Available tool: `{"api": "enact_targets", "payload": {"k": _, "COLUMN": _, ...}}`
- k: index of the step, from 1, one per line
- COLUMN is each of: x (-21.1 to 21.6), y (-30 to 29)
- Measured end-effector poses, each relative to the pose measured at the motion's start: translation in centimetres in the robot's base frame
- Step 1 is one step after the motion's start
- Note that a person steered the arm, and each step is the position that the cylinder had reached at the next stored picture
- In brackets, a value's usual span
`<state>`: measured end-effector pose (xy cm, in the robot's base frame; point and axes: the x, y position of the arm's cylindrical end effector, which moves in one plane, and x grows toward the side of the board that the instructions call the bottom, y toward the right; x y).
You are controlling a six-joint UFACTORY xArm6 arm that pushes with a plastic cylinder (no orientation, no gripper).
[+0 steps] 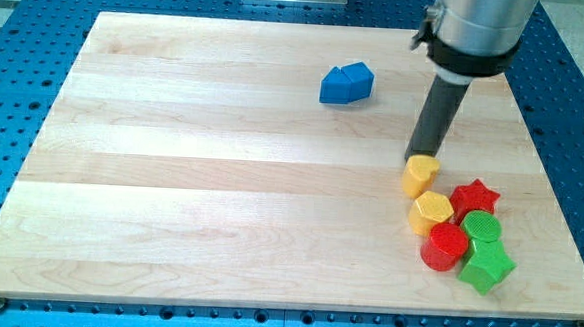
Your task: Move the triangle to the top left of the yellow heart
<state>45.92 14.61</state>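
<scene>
The blue triangle [334,88] lies touching a blue block [357,80] on its right, in the upper middle of the wooden board [192,168]. The yellow heart [421,174] sits at the right of the board. My tip [419,156] stands just above the yellow heart's top edge, touching or nearly touching it, well to the right of and below the triangle.
Below the heart is a tight cluster: a yellow hexagon [431,212], a red star [474,198], a green round block [481,229], a red round block [444,247] and a green star [487,266]. A blue perforated table [575,108] surrounds the board.
</scene>
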Motion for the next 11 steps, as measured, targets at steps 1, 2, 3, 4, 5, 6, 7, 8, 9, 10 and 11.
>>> {"api": "enact_targets", "payload": {"k": 1, "x": 0.9, "y": 0.0}}
{"api": "enact_targets", "payload": {"k": 2, "x": -1.5, "y": -5.9}}
{"api": "enact_targets", "payload": {"k": 3, "x": -3.9, "y": -15.0}}
{"api": "enact_targets", "payload": {"k": 4, "x": -10.3, "y": -17.3}}
{"api": "enact_targets", "payload": {"k": 5, "x": -15.2, "y": -16.9}}
{"api": "enact_targets", "payload": {"k": 6, "x": -14.7, "y": -11.7}}
{"api": "enact_targets", "payload": {"k": 7, "x": -12.4, "y": -9.1}}
{"api": "enact_targets", "payload": {"k": 8, "x": -9.7, "y": -8.7}}
{"api": "enact_targets", "payload": {"k": 9, "x": -12.8, "y": -9.3}}
{"api": "enact_targets", "payload": {"k": 10, "x": -9.4, "y": -5.8}}
{"api": "enact_targets", "payload": {"k": 11, "x": -3.2, "y": -4.1}}
